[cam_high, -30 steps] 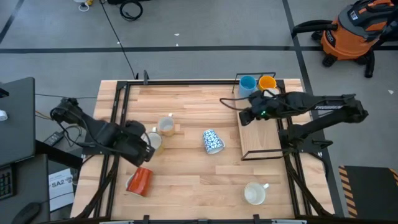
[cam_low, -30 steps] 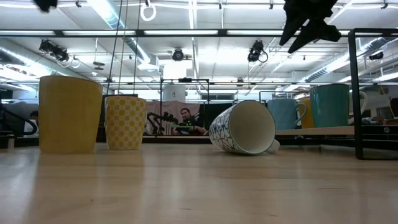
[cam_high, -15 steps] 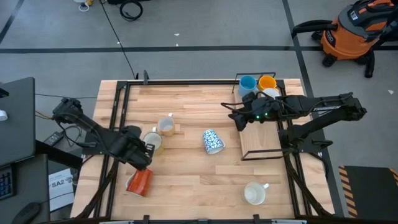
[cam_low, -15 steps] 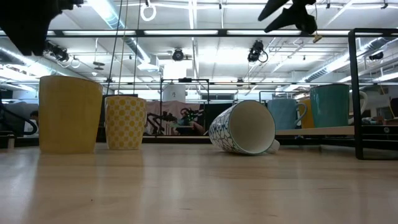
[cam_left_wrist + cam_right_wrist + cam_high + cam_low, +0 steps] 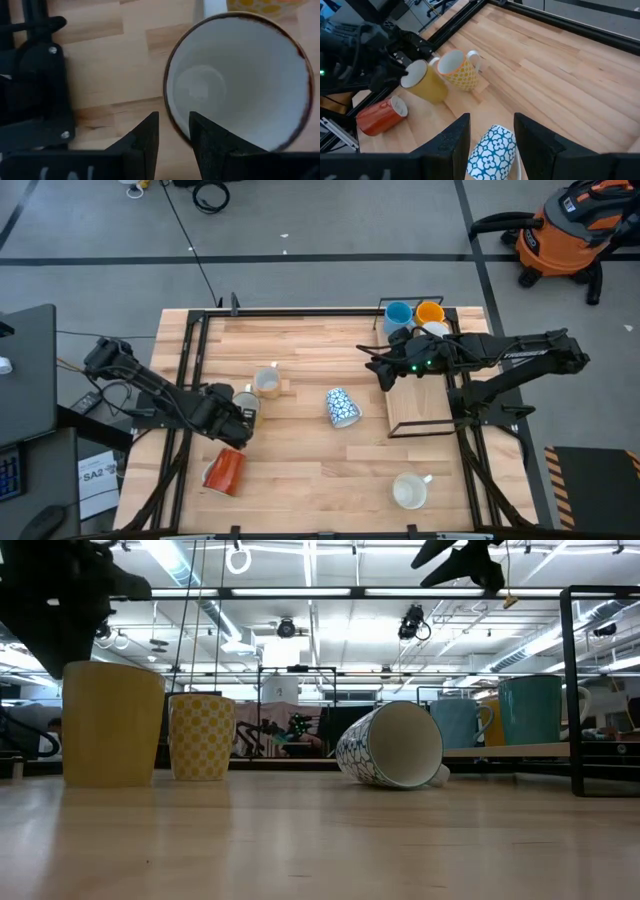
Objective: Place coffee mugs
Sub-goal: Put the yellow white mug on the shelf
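Note:
My left gripper (image 5: 232,420) (image 5: 62,635) hangs low over a plain yellow mug (image 5: 247,404) (image 5: 112,722) that stands upright by the table's left rail. It is open, and in the left wrist view (image 5: 173,132) one finger stands outside the mug's rim and one over its white inside. My right gripper (image 5: 372,366) (image 5: 492,131) is open, high in the air above a blue-and-white patterned mug (image 5: 342,406) (image 5: 492,146) lying on its side. A yellow checked mug (image 5: 267,381) stands upright. A red-orange mug (image 5: 225,471) lies on its side. My left gripper comes from above, pointing down, with its fingers on either side of the yellow mug's rim (image 5: 169,117) on the side toward the table's left. I cannot tell whether the fingers touch the rim. The mug stands upright on the table.
A black-framed rack with a wooden shelf (image 5: 420,395) stands at the table's right. At its far end are a light blue mug (image 5: 397,313), an orange mug (image 5: 430,311) and a white one (image 5: 432,330). Another white mug (image 5: 408,490) stands near the near edge. Black rails run along the table's sides.
My left gripper has come down onto the top of the yellow mug, shifting slightly toward the table's right. My right gripper has moved from over the rack toward the table's left, nearer the blue-and-white mug, then held still. No mug has moved.

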`<state>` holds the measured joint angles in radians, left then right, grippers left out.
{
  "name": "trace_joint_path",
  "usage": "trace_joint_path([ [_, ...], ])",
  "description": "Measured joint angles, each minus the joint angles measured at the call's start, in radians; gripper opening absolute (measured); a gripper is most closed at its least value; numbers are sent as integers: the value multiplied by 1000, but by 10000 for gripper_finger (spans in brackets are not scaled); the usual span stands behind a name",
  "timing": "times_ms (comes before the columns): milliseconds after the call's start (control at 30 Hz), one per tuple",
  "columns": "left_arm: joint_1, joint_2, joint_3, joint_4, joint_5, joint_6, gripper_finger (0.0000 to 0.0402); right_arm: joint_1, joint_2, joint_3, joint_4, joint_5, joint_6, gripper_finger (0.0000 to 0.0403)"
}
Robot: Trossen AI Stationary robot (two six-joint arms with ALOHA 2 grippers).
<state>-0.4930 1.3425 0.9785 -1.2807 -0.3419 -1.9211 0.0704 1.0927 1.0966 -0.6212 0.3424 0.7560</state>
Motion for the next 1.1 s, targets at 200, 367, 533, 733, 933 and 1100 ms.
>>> trace_joint_path([
  [200, 15, 0, -21, 40, 12, 52, 114, 0, 0, 0, 0, 0, 0, 156],
  [367, 14, 0, -21, 48, 15, 80, 114, 0, 0, 0, 0, 0, 0, 156],
  [533, 14, 0, -21, 49, 18, 82, 112, 0, 0, 0, 0, 0, 0, 156],
  [733, 14, 0, -21, 50, 32, 83, 80, 0, 0, 0, -1, 0, 0, 156],
  [933, 14, 0, -21, 68, 30, 141, 42, 0, 0, 0, -1, 0, 0, 156],
  [1100, 14, -1, -19, 146, 26, 244, 27, 0, 0, 0, -1, 0, 0, 156],
])
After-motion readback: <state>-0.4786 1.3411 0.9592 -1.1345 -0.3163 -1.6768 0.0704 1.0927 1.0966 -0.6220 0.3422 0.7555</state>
